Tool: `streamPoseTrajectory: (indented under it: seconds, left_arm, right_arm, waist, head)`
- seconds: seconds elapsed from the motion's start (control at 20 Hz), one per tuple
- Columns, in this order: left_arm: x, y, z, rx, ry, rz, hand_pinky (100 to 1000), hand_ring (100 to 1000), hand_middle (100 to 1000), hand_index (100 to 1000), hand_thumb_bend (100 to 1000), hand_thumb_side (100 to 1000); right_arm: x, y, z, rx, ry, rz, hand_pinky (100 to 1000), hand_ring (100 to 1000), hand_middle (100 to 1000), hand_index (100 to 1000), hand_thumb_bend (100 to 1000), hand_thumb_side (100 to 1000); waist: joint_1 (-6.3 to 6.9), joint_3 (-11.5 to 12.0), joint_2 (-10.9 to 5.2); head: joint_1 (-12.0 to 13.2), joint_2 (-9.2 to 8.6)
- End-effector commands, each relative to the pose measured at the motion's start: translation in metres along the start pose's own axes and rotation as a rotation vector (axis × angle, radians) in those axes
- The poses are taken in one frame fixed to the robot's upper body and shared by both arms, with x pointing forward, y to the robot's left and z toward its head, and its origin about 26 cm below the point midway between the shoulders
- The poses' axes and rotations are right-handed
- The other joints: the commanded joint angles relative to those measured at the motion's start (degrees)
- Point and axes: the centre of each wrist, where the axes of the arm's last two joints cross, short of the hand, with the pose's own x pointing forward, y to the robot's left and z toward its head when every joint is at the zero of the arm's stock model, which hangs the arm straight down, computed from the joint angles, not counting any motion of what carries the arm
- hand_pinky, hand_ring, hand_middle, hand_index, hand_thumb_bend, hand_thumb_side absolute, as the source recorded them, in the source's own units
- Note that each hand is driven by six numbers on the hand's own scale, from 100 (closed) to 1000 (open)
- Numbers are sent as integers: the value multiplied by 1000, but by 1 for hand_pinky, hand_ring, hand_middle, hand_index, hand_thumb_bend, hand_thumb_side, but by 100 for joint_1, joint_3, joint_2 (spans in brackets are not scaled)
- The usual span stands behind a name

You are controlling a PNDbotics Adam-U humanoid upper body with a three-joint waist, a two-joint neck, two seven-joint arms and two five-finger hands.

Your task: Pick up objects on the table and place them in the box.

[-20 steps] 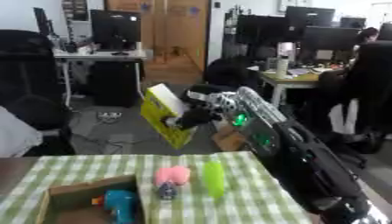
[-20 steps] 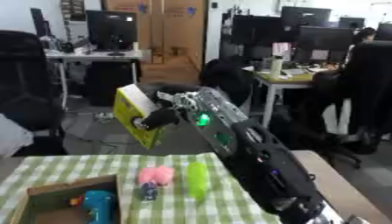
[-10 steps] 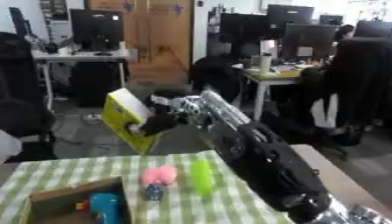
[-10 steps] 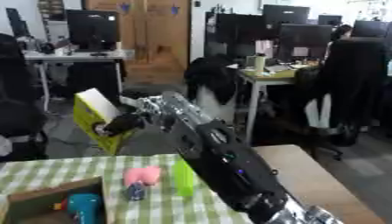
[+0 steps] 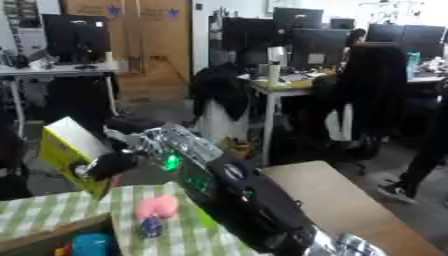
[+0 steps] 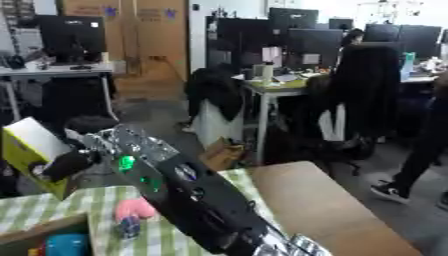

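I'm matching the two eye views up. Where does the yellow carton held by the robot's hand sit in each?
Left eye view: yellow carton at left of middle, above the table edge.
Right eye view: at the far left edge.
Shared landmark: the pink toy on the green checked cloth, below and right of it.

Yellow carton [image 6: 28,152] seemingly in right hand [image 6: 63,165]

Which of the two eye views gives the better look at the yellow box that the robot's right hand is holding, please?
The left eye view: the yellow box shows whole above the table's far edge, with the right hand curled round it. In the right eye view the same box sits at the picture's left border, only just inside it.
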Motion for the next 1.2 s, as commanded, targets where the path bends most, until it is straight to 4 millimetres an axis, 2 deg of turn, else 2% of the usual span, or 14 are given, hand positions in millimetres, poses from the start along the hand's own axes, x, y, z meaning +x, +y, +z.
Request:
streamPoseTrajectory:
  seconds: [0.05,0.2,0.4,0.5,0.75,1.2]
  left_arm:
    - [4,-4,-8,4,-31,24,858,901,880,920,264,1000]
    - [4,-5,-8,6,-30,29,859,901,880,920,264,1000]
    - [5,-6,-9,9,-33,34,859,901,880,920,265,1000]
    - [5,-6,-9,10,-34,36,859,901,880,920,266,1000]
    - [5,-8,-10,16,-36,46,859,902,880,920,265,1000]
    - [6,-12,-12,27,-44,62,859,902,880,920,270,1000]
  right_arm:
    - [4,-3,-3,-41,2,22,106,326,134,323,100,700]
    - [6,4,-7,-42,-4,22,105,326,134,323,100,702]
    - [11,14,-11,-40,-16,22,106,327,135,323,100,703]
    - [13,18,-13,-38,-23,28,106,327,135,323,100,703]
    - [18,30,-16,-29,-36,41,108,327,136,324,100,703]
    - [11,64,-27,13,-12,59,118,329,140,326,100,698]
  waist:
    - [-5,24,22]
    - [-4,53,25]
    - [7,82,29]
    - [7,91,31]
    - [15,127,57]
    - [2,232,91]
  head:
    - [-67,-62]
    - [1,11]
    - [361,273]
    - [470,349]
    - [662,345]
    - [666,306]
